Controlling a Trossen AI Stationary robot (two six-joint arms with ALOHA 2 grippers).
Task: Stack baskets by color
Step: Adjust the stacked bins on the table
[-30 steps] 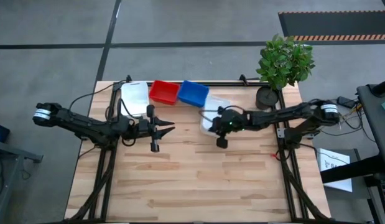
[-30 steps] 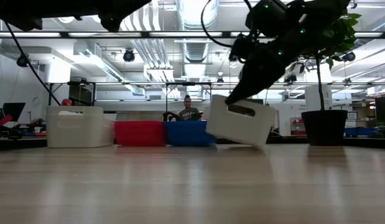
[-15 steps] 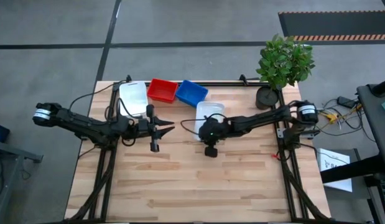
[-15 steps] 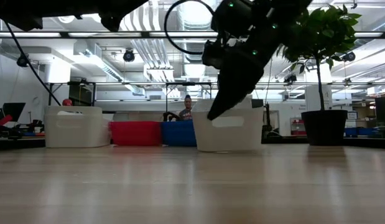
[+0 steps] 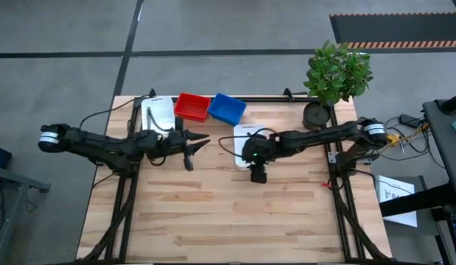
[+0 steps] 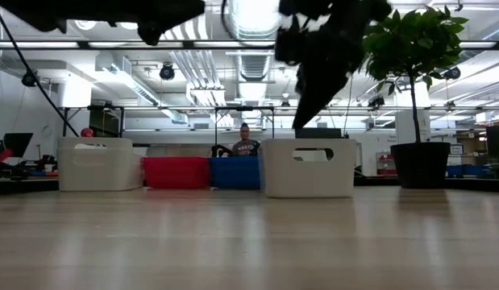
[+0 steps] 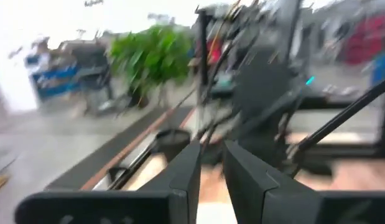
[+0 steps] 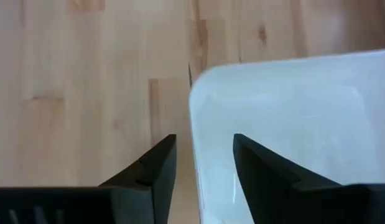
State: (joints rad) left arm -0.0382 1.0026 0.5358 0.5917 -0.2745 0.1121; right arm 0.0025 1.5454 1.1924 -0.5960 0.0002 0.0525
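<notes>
R gripper (image 5: 247, 146) is hanging over the near-left corner of a white basket (image 5: 244, 135) that's sitting flat on the table (image 5: 235, 213), mid-table, a bit right of centre. In the R wrist view its fingers (image 8: 156, 168) are standing apart, straddling the basket's wall (image 8: 195, 143), one outside and one inside; not pinching it as far as I can tell. In the low view that basket (image 6: 308, 167) is resting level on the wood w/ the arm hanging above it.

L gripper (image 5: 201, 139) is hovering above the table left of centre, just beside another white basket (image 5: 157, 115) at the back left. Its fingers (image 7: 186, 171) are sitting close together w/ a narrow gap, holding nothing.

Red basket (image 5: 191, 107) and blue basket (image 5: 228, 108) are sitting side by side, touching, along the back edge, btwn the two white ones. A potted plant (image 5: 336, 73) is standing at the back right corner. A person (image 6: 246, 143) is showing in the room behind.
</notes>
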